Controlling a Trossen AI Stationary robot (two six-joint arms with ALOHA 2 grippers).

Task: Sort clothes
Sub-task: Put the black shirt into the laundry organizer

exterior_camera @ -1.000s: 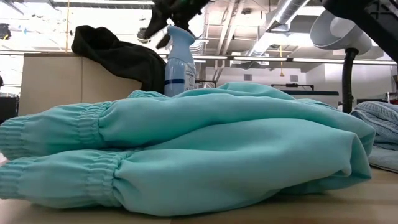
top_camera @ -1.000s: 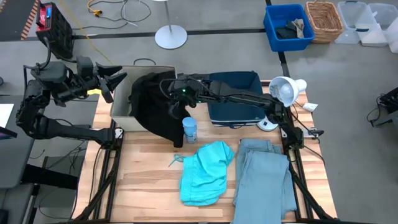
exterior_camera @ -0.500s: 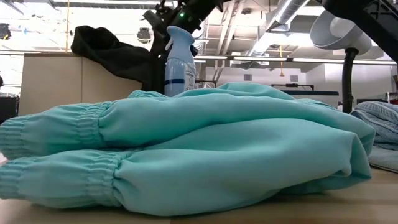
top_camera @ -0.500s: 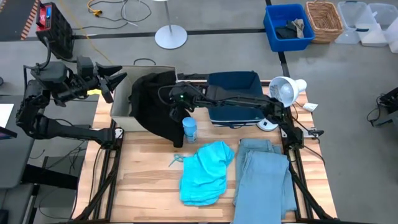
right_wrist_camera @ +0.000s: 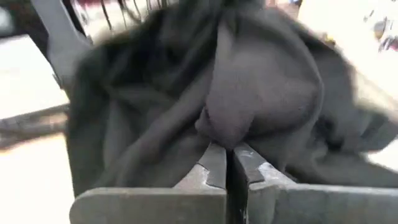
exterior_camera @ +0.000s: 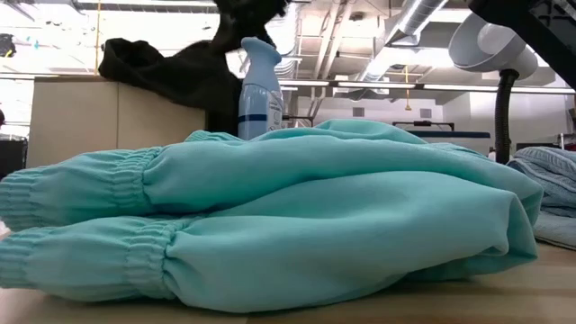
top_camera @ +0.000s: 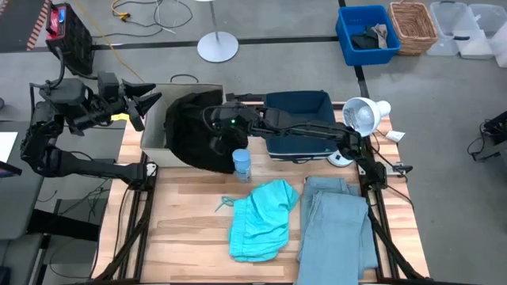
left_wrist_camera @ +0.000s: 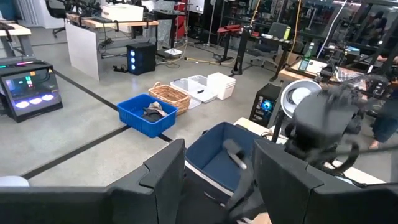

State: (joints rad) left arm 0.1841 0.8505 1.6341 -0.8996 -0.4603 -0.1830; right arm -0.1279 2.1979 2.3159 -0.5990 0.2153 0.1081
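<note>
In the low view the big turquoise fleece garment [exterior_camera: 270, 216] hides most of the wooden table, and the pale grey-blue trousers [exterior_camera: 547, 202] are cut off at the right edge. The limp black garment [right_wrist_camera: 205, 99] is blurred in the right wrist view.

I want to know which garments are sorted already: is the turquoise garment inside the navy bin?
No: in the high view the turquoise garment lies on the bare wooden table, apart from the navy bin.
</note>
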